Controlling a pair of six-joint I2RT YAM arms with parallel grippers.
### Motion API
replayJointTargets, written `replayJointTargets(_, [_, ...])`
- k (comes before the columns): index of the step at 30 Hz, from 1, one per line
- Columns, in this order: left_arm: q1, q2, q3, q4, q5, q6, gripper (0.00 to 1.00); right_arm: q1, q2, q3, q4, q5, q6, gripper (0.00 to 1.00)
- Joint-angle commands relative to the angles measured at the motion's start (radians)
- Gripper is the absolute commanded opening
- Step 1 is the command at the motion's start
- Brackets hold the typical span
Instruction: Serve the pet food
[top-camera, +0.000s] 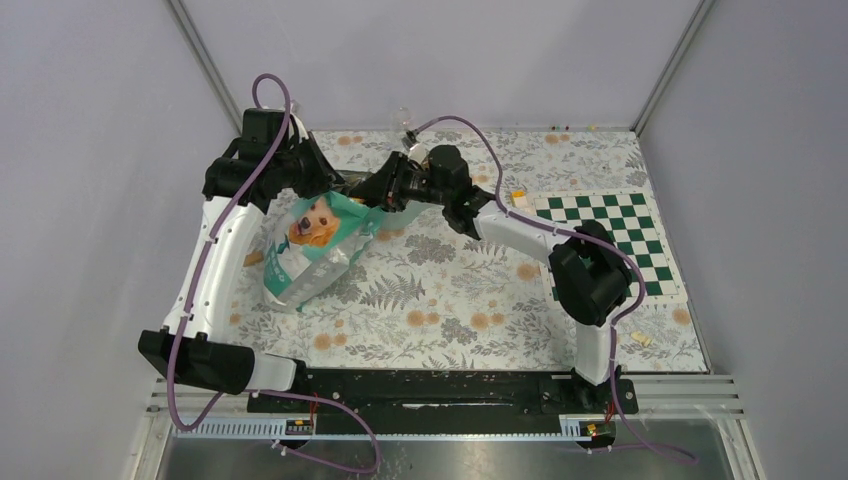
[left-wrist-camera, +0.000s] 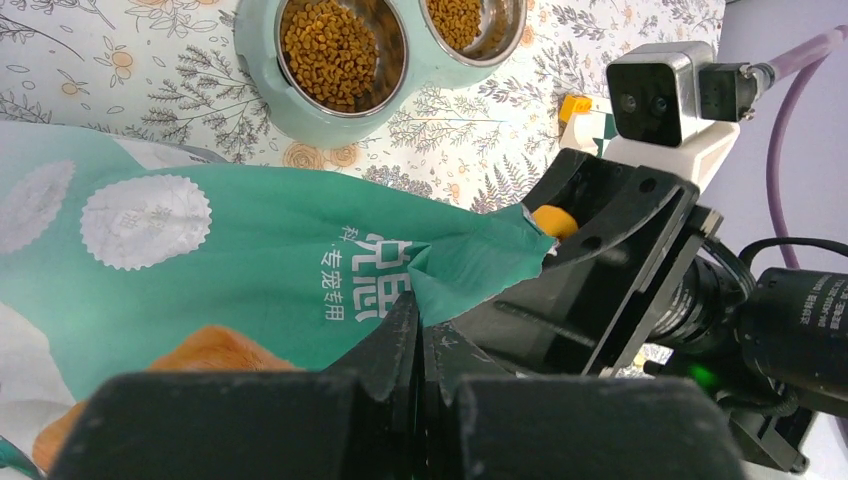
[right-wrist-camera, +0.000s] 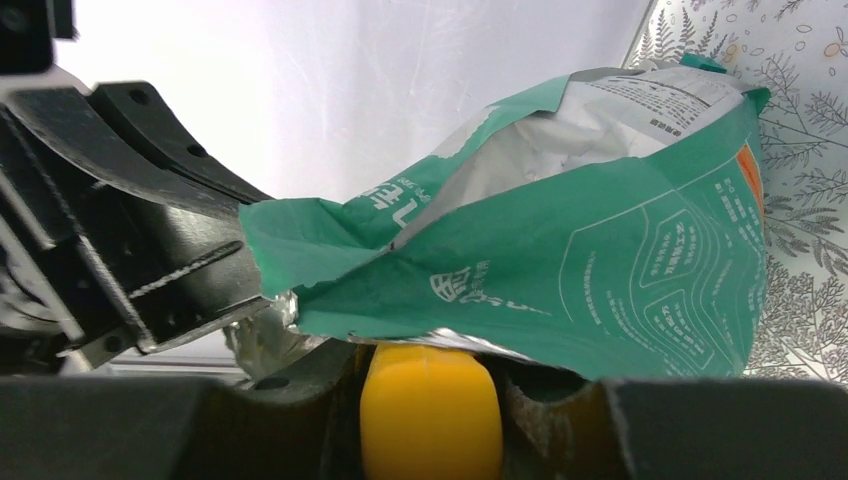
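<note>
Left end effector (left-wrist-camera: 420, 325) pinching teal-and-white bag (left-wrist-camera: 250, 250), right end effector (right-wrist-camera: 430, 385) clamped on orange plastic scoop (right-wrist-camera: 430, 435), brown kibble pellets (left-wrist-camera: 330, 50) at 12 o'clock.

orange scoop handle (right-wrist-camera: 430, 410) between jaws, teal bag (right-wrist-camera: 600, 270) above

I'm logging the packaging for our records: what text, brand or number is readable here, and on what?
"专宠专用" (reading uncertain): small white characters on the teal pet food bag, left wrist view.
Larger white characters beside them: cut by a fold, unreadable.
Fine print on the bag, right wrist view: too small to read.
Nothing else legible.
</note>
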Motion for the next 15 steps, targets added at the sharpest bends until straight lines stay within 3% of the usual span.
replayJointTargets(1, [0.009,-0.037,0.069,0.114,-0.004,-0.012,0.00,-0.042,-0.062,-0.072,0.133,-0.080,0.193,0.00])
replayJointTargets(15, [0.009,-0.054,0.041,0.076,-0.097,0.048,0.00,-0.151,-0.266,-0.206,0.112,-0.013,0.174,0.00])
